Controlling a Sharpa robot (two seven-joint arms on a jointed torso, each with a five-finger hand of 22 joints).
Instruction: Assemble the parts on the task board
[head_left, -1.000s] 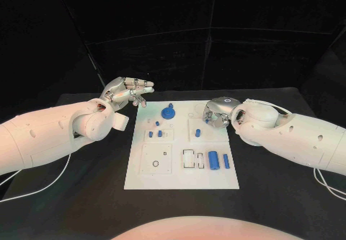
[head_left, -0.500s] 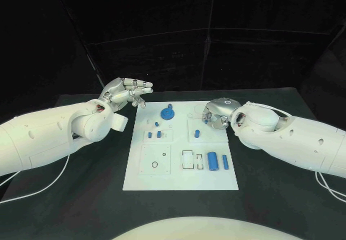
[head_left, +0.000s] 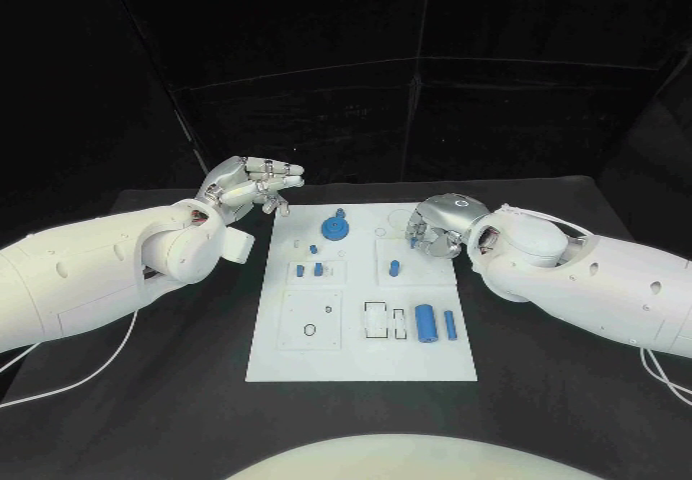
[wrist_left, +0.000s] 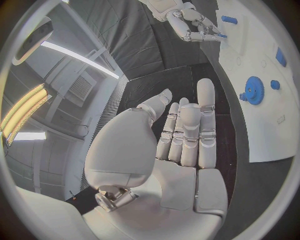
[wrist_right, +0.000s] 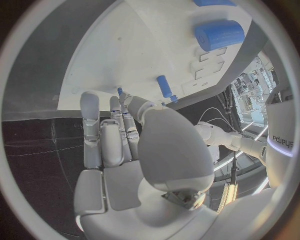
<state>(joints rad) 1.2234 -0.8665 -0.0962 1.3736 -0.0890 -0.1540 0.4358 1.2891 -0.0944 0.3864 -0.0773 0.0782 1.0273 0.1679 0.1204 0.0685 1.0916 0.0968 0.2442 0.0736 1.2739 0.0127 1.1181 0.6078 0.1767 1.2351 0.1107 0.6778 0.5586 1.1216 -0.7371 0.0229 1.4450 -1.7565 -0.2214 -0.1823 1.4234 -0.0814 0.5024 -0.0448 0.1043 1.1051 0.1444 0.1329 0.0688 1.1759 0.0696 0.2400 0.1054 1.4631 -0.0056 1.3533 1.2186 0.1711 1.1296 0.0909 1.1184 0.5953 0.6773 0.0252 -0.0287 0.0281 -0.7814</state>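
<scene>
Head view — one task board (head_left: 364, 355), left hand (head_left: 254, 186) empty with fingers apart, right hand's (head_left: 437, 227) grasp unclear

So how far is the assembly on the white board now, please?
Early, I think. On the white task board the blue gear seems seated, but the thick blue cylinder and thin blue peg lie loose. The right hand works at the board's far right edge; whether it holds anything is unclear. The left hand holds nothing.
</scene>
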